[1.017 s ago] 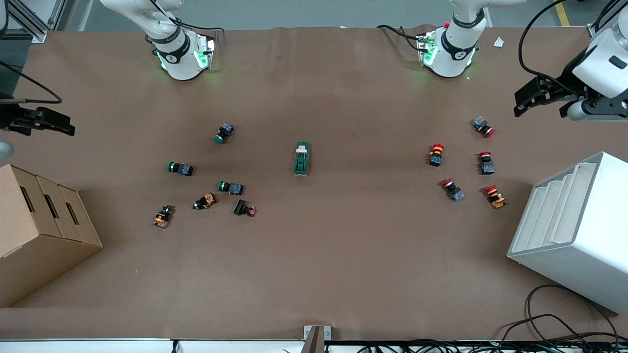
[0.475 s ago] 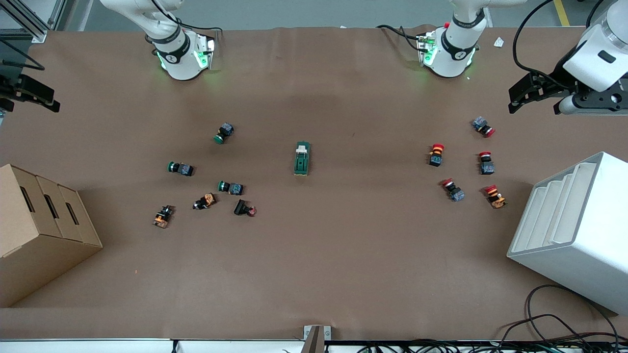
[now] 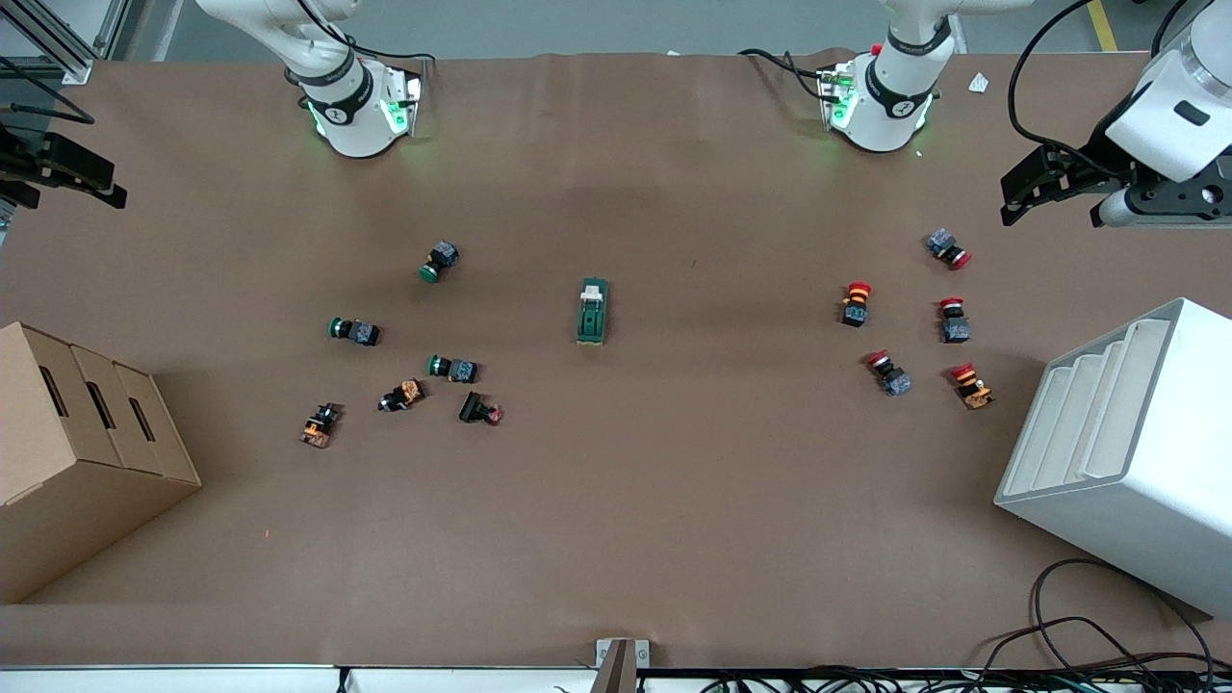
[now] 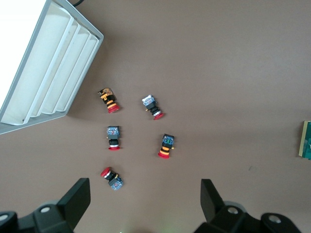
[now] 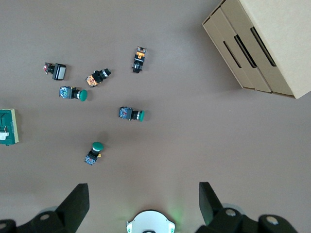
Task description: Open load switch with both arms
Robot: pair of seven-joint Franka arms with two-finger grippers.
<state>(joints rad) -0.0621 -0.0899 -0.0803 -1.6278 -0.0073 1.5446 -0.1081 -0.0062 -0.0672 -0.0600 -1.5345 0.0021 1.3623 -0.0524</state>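
Observation:
The load switch (image 3: 593,311) is a dark-green oblong block with a white lever piece at the end toward the arms' bases, and it lies flat at the middle of the table. It shows cut off at the edge of both wrist views (image 4: 306,140) (image 5: 7,127). My left gripper (image 3: 1013,199) (image 4: 145,196) hangs open and empty over the left arm's end of the table, above the red push buttons. My right gripper (image 3: 111,188) (image 5: 143,199) hangs open and empty over the right arm's end of the table. Both are well apart from the switch.
Several red push buttons (image 3: 857,302) lie toward the left arm's end beside a white slotted rack (image 3: 1136,452). Green and orange push buttons (image 3: 452,368) lie toward the right arm's end near a cardboard box (image 3: 77,452). The arm bases (image 3: 351,106) stand along the table's back.
The right gripper has risen in the view, toward the table's back, then shifted slightly inward. The left gripper drew a little toward its base. The switch has not moved.

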